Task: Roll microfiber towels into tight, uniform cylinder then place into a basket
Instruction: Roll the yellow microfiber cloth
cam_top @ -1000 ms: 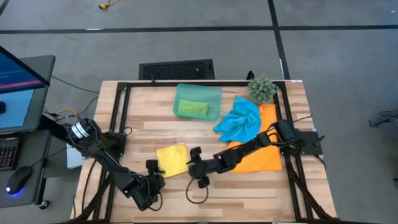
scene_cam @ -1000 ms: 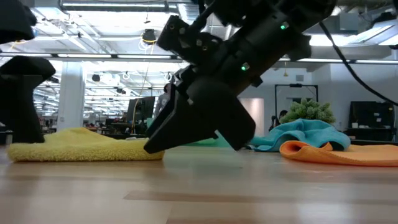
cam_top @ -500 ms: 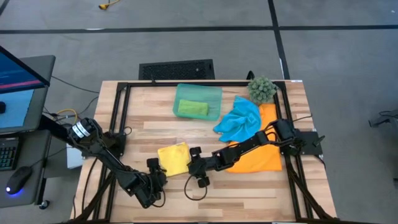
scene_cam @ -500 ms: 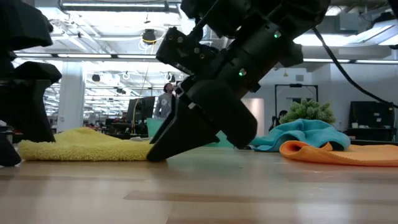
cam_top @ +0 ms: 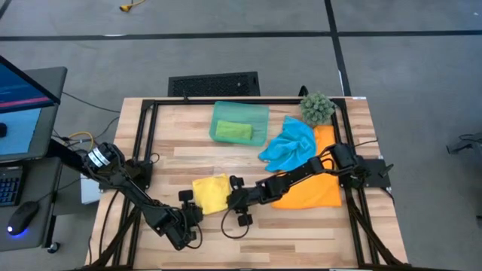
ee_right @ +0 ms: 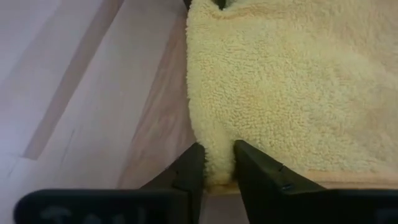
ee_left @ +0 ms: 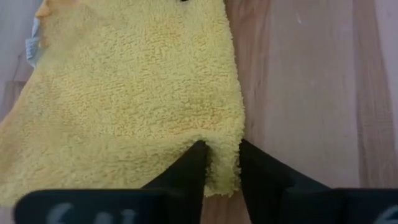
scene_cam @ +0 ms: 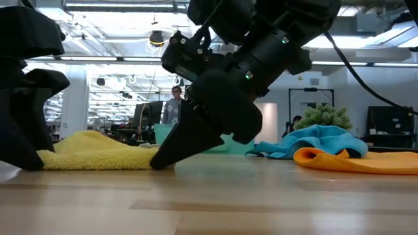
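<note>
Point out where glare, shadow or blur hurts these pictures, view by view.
Low view: bright ceiling lights behind leave the right arm a dark silhouette, and the near table is soft. Left wrist view: the yellow towel is evenly lit, but the fingers are blurred. High view: even light, no glare.

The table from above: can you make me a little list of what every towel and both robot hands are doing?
yellow towel: flat on the table, pinched at two corners
left gripper: shut on a yellow towel corner
right gripper: shut on another yellow towel corner
green towel: rolled, inside the basket
blue towel: crumpled, partly over the orange towel
plant ball: at the table's far right corner
</note>
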You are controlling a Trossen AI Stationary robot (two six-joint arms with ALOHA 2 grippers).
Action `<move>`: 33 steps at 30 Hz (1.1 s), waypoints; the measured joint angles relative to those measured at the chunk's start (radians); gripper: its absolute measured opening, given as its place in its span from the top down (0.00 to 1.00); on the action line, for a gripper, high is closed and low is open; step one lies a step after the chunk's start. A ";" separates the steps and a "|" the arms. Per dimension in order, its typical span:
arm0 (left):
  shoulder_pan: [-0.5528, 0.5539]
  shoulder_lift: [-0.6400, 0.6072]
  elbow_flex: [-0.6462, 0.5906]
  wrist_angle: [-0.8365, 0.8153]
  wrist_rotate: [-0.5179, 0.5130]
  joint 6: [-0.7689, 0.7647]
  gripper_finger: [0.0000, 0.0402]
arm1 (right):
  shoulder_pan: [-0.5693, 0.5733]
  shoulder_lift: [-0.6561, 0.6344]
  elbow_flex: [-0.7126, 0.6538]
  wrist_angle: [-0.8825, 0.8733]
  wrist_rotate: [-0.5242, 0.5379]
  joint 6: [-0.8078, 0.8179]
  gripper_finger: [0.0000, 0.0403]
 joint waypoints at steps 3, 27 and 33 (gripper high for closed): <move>0.003 -0.013 0.007 -0.004 0.027 -0.007 0.86 | -0.001 -0.008 -0.001 0.010 -0.030 0.003 0.80; 0.150 -0.113 0.022 -0.027 0.379 -0.161 0.99 | -0.019 -0.020 0.129 -0.170 -0.314 0.275 0.96; 0.150 -0.159 0.019 -0.029 0.387 -0.164 0.99 | -0.019 -0.022 0.129 -0.203 -0.316 0.292 0.97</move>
